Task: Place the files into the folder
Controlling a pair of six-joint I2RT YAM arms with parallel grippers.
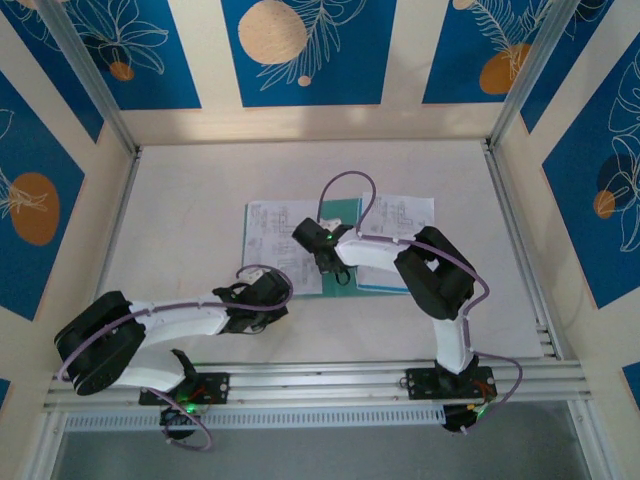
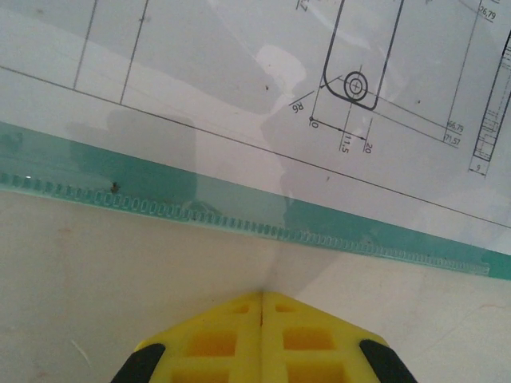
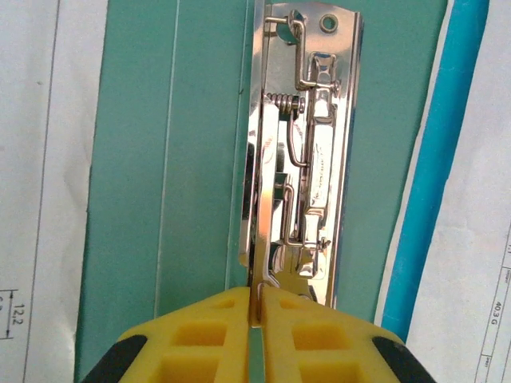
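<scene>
from above the right arm (image 1: 400,255) covers the middle and near edge of the open folder (image 1: 341,211), and the print on the files (image 1: 275,240) is too small to read; the sheets in both wrist views are cut off by the frame. right gripper (image 3: 256,309) is over the folder's spine, yellow fingers pinched narrow on the thin near end of the metal clip (image 3: 313,159), with teal cover on either side and a blue strip (image 3: 435,159) edging the sheet right of the spine. left gripper (image 2: 262,313) is fully closed, holding nothing, just off the folder's near edge, a drawing sheet lying past that teal edge. plain cream table (image 1: 190,200), blue leaf-print wall panels (image 1: 300,45) behind the folder
</scene>
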